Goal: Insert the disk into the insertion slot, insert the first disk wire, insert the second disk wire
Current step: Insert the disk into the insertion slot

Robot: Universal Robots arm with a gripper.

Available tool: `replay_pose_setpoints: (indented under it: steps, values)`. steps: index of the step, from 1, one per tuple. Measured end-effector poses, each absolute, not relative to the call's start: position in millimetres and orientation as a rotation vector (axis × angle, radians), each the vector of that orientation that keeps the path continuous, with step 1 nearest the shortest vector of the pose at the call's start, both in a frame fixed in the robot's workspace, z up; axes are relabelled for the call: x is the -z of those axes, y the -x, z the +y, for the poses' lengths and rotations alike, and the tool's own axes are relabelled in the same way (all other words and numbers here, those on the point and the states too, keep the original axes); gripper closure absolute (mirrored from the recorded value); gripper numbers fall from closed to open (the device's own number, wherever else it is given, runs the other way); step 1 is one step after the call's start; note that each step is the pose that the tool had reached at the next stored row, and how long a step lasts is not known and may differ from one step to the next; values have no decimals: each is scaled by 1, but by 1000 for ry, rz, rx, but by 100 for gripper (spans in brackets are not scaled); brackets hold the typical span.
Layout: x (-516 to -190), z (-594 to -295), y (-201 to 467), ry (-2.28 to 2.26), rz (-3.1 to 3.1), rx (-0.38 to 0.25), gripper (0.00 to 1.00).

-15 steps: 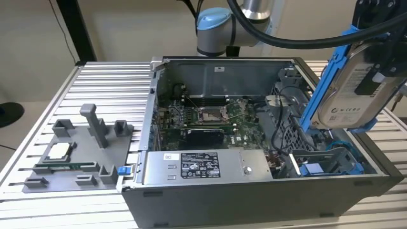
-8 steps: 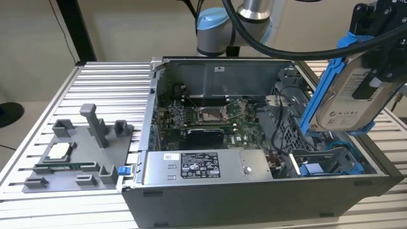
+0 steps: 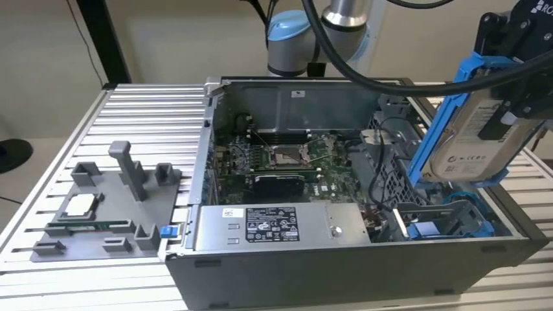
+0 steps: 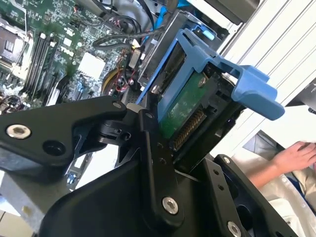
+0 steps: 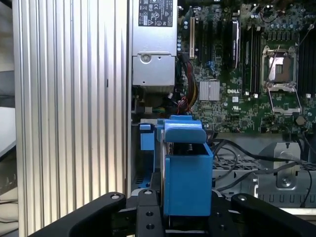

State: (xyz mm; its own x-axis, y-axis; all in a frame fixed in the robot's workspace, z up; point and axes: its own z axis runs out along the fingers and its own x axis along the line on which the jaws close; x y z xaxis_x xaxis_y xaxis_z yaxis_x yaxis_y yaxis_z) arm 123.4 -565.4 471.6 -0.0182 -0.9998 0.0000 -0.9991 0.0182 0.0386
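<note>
Disk (image 3: 471, 136) hangs in the air, not yet in the computer case (image 3: 346, 272), which stands open on the ribbed metal counter (image 3: 147, 123). It is held above the end of the case that lies toward the counter's edge at the exterior view's right. It is upright, with its white label facing outward and its blue carrier frame around it.

The pincer (image 3: 509, 97) is pinching the disk, with one black finger on each side of the carrier, as both wrist views show (image 5: 185, 212). In the second wrist view the green circuit board of the disk (image 4: 185, 106) is open to sight.

Below the disk, at the corner of the case, there is a bay with blue parts (image 3: 436, 223); this seems to be the insertion slot. Black cables (image 5: 237, 153) lie near it.

The disk is probably stiff and rather heavy for its size, and its metal faces look smooth. The plastic frame may bend a little. The bare board and its connector look fragile, so the long sides of the frame are the safer place for holding.
</note>
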Motion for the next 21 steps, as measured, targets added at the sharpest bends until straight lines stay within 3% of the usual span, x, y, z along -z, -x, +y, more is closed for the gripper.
replay_pose_setpoints:
  steps: [21]
  values:
    - [-469, -565, -125, -2182, -2222, 43, 100]
